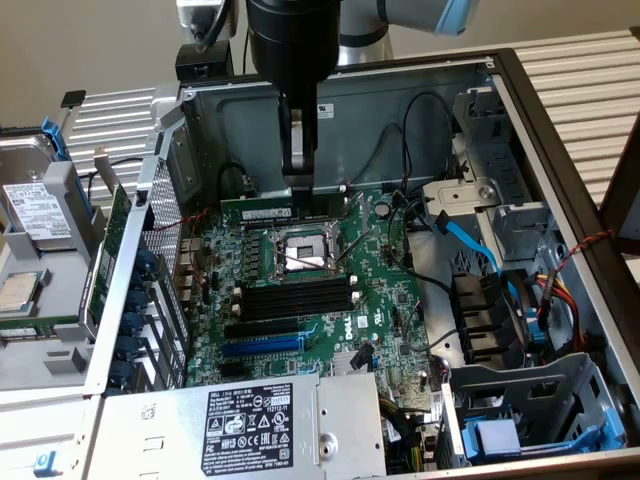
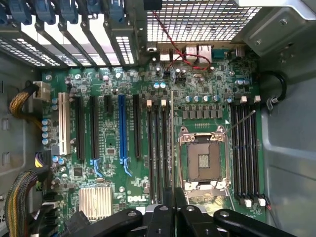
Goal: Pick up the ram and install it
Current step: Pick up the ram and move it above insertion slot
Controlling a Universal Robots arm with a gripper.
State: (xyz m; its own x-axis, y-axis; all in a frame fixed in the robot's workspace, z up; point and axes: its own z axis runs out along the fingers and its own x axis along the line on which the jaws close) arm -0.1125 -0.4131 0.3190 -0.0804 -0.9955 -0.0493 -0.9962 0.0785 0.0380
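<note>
**Held part and target.** The ram (image 1: 255, 208) is gripped edge-down between the clenched fingers of the gripper (image 1: 300, 186), hanging directly below them over the motherboard. Its long axis runs parallel to the black memory slots (image 1: 298, 296) (empty, flanking the CPU socket (image 1: 300, 252)). A blue cable (image 1: 470, 242) lies well apart.

Arm (image 1: 292, 40) upright; tool (image 1: 300, 188) seemingly clamped

Ram (image 1: 250, 209) mid-section hidden behind jaws; PSU (image 1: 340, 430) cut by btm edge.
</note>
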